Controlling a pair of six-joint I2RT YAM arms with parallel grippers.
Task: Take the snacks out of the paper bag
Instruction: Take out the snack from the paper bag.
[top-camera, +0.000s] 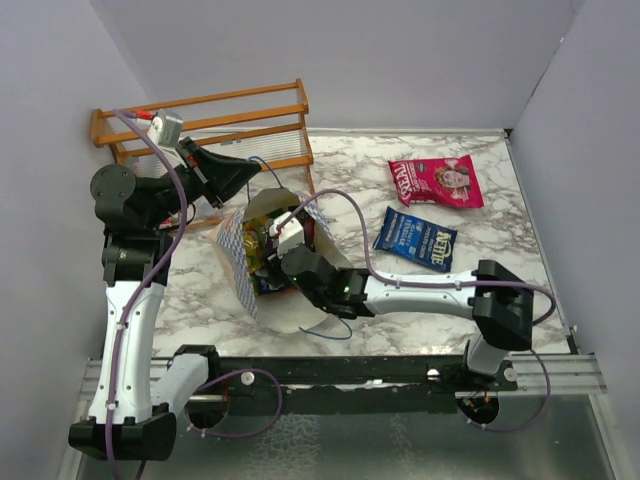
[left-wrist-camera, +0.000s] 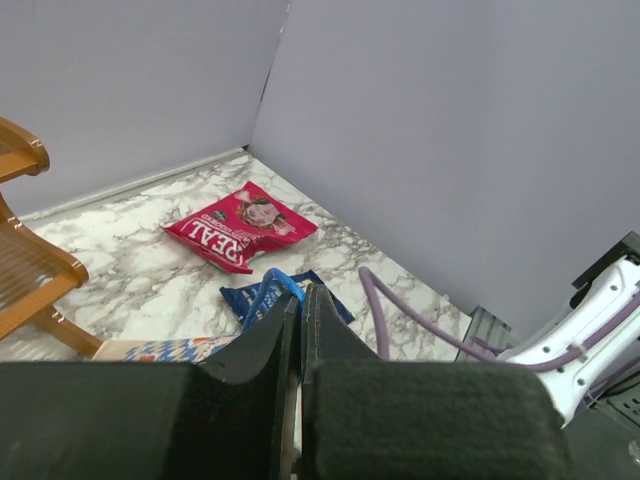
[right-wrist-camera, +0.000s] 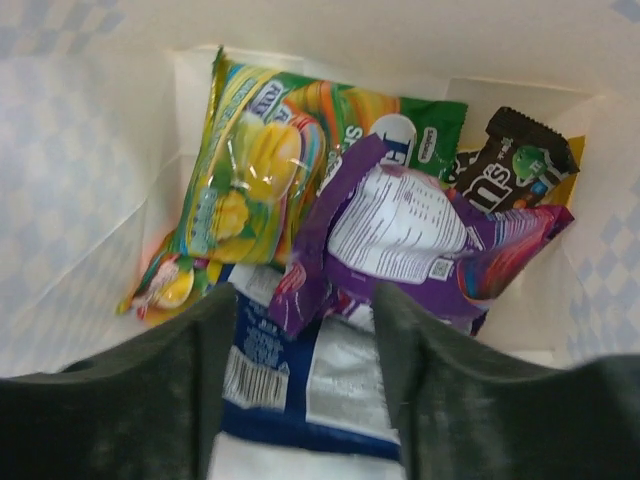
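Observation:
The paper bag (top-camera: 236, 252) lies open in the middle left of the table. My left gripper (top-camera: 258, 174) is shut on its blue cord handle (left-wrist-camera: 262, 290) and holds the mouth up. My right gripper (top-camera: 290, 264) is open, reaching inside the bag (right-wrist-camera: 90, 180). In the right wrist view the gripper (right-wrist-camera: 305, 300) straddles a blue-and-silver packet (right-wrist-camera: 300, 385), just short of a dark purple packet (right-wrist-camera: 420, 240). A yellow-green candy pack (right-wrist-camera: 250, 170) and a brown packet (right-wrist-camera: 512, 165) lie deeper in. A magenta-pink packet (top-camera: 436, 181) and a blue packet (top-camera: 415, 238) lie outside on the table.
A wooden rack (top-camera: 210, 122) stands at the back left, right behind my left gripper. Grey walls close in the table on the back, left and right. My right arm's purple cable (top-camera: 355, 215) loops over the bag's mouth.

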